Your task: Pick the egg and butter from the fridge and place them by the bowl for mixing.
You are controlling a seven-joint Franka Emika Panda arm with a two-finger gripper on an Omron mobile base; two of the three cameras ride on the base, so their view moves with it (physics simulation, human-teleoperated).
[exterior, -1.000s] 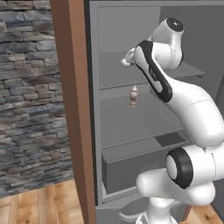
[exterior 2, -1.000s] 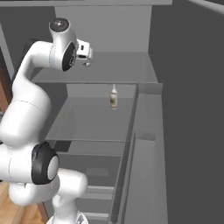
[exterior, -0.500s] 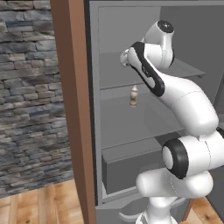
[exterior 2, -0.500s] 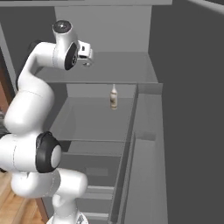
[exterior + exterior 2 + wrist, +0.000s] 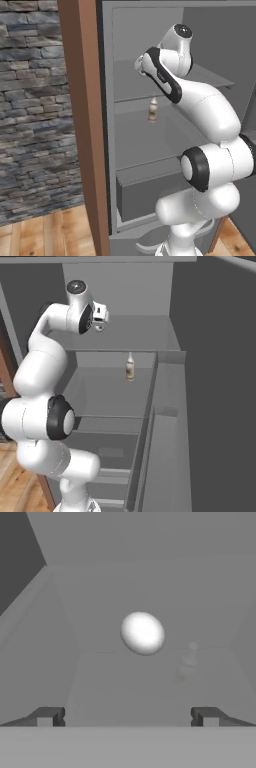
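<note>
Facing: grey-walled fridge [image 5: 165, 336], upper shelf
Pincer [image 5: 127, 716]: released, fingers spread wide, grasping nothing
Egg: small smooth white rounded egg [image 5: 142, 633], at 12 o'clock beyond the fingertips, untouched
Shelf below: small pale bottle [image 5: 130, 367], upright

Carrier: fridge [image 5: 210, 40], grey inside, open, with flat grey shelves.
Upper shelf [image 5: 140, 336]: an egg [image 5: 142, 633] lies on it, white and rounded, seen in the hand view.
Middle shelf [image 5: 107, 391]: a small bottle [image 5: 130, 367] stands upright on it, towards the back.
Below: a boxy grey drawer [image 5: 145, 192].
</note>
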